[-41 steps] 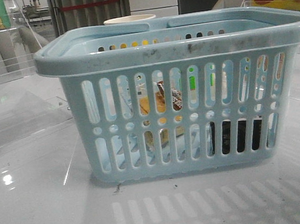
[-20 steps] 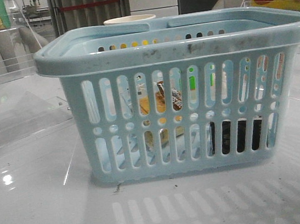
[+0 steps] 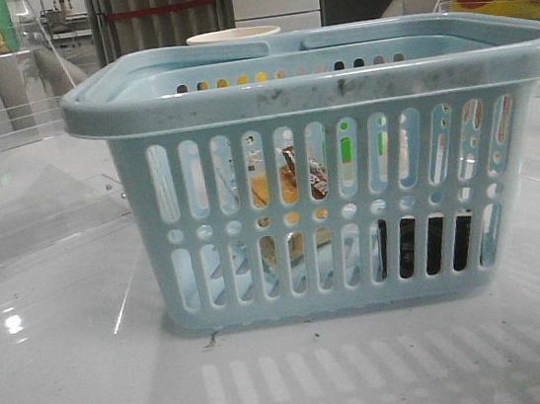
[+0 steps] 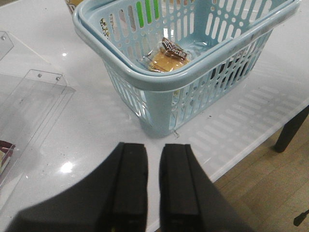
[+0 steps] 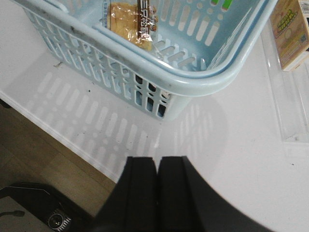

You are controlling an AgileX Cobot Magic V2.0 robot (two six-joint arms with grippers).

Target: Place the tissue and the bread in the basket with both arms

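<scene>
Bread (image 4: 166, 54) lies on the floor of the basket (image 3: 314, 82), golden-brown in a clear wrapper with a dark label strip; the tissue (image 3: 425, 244) shows through the front slots as a low black block at the basket's right end, apart from the bread; both seem delivered, so the task looks done. Basket stands on the white counter (image 3: 85, 386); left gripper (image 4: 153, 186) hangs clear of it, jaws slightly parted and empty; right gripper (image 5: 157, 193) likewise clear, jaws pressed together on nothing, probably retracted after release.
</scene>
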